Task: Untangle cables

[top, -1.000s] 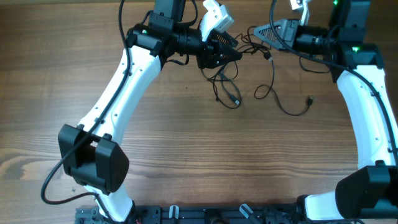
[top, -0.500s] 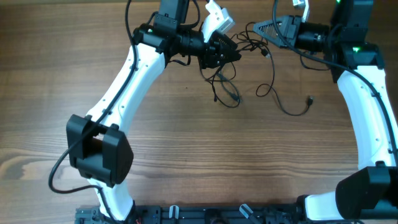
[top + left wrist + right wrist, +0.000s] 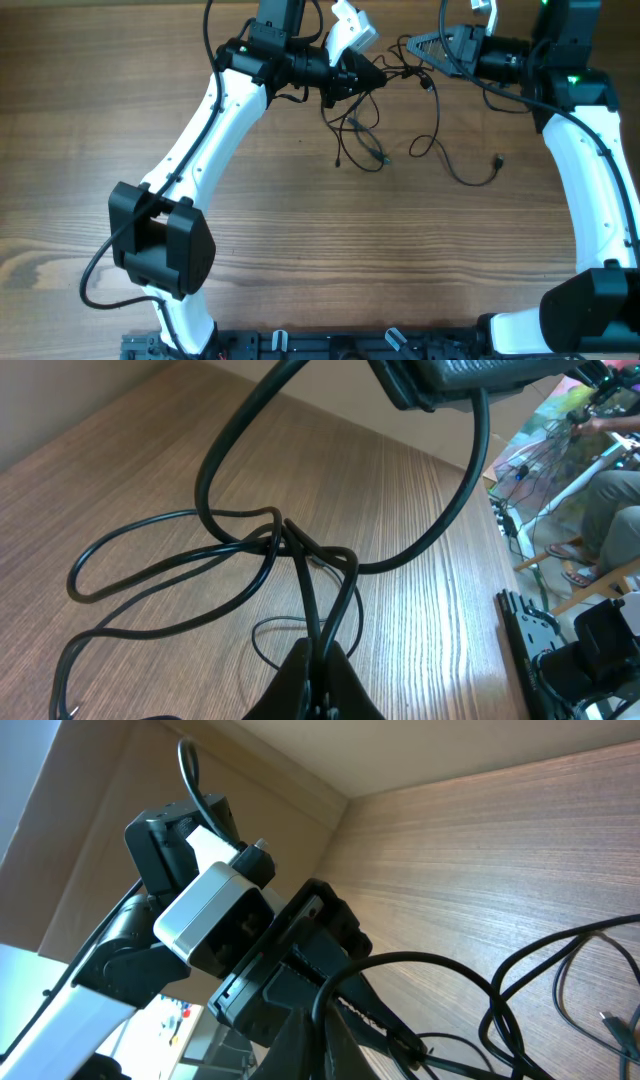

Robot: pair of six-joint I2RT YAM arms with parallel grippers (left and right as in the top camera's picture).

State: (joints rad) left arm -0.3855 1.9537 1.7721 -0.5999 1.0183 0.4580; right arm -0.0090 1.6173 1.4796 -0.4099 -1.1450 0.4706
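The cables are thin black wires knotted at the far middle of the wooden table. Loose strands trail toward me, one ending in a small plug. My left gripper reaches in from the left and is shut on strands of the tangle. In the left wrist view those strands rise out of the closed left gripper and fan into loops over the wood. My right gripper sits just right of it, shut on a cable loop that curves out of the right gripper. The two grippers are close, with a clear gap between them.
A black rail runs along the table's near edge. The arm bases stand at the front left and front right. A seated person's legs and equipment show beyond the table in the left wrist view.
My left gripper has closed on the cable strands and drawn in slightly toward the tangle. The hanging strands under it shifted a little left. The right arm has not moved.
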